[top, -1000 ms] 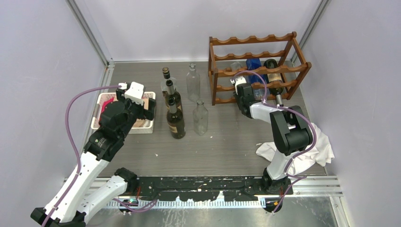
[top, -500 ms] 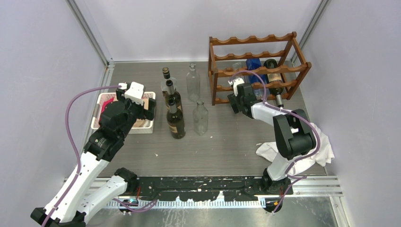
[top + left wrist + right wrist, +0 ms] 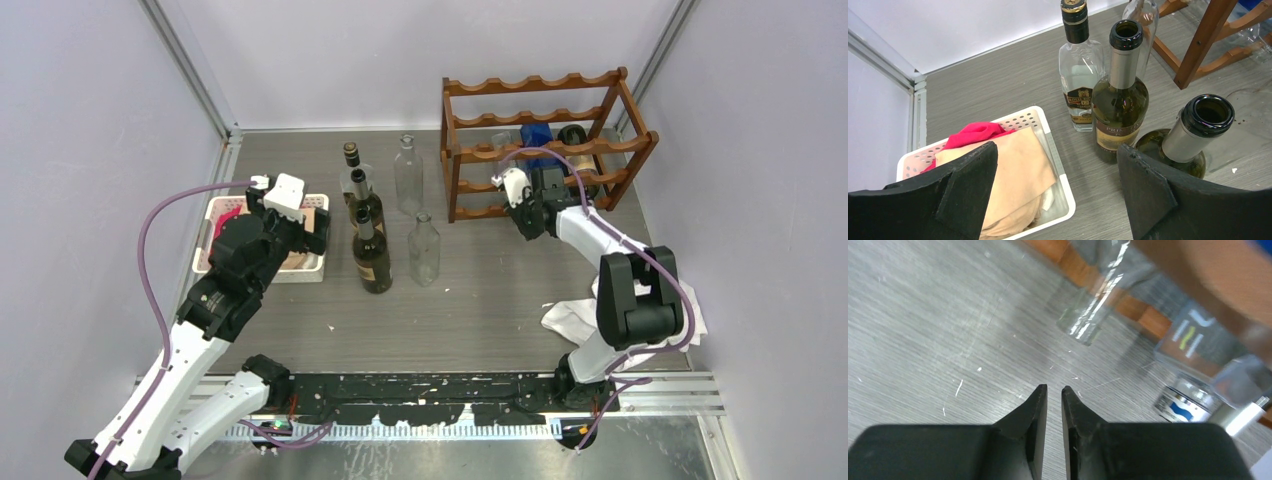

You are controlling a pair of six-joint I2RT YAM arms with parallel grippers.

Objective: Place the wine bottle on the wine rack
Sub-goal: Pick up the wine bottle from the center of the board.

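Note:
The reddish-brown wine rack (image 3: 540, 140) stands at the back right and holds a dark wine bottle (image 3: 580, 165), a blue bottle (image 3: 537, 138) and a clear one. Two dark wine bottles (image 3: 372, 255) (image 3: 365, 205) stand upright mid-table; they also show in the left wrist view (image 3: 1120, 105) (image 3: 1198, 130). My right gripper (image 3: 528, 205) is low in front of the rack, its jaws almost together on nothing (image 3: 1054, 388). My left gripper (image 3: 290, 225) hangs open and empty (image 3: 1057, 150) over the tray, left of the bottles.
A white tray (image 3: 215, 268) holds beige (image 3: 1013, 170) and red (image 3: 973, 135) cloths. A capped clear bottle (image 3: 1079, 80) and two clear bottles (image 3: 407, 175) (image 3: 424, 250) stand near the dark ones. A white cloth (image 3: 690, 300) lies at the right arm's base. Walls close in on both sides.
My right gripper has turned at the front of the rack and its elbow has moved right. The left arm has not moved.

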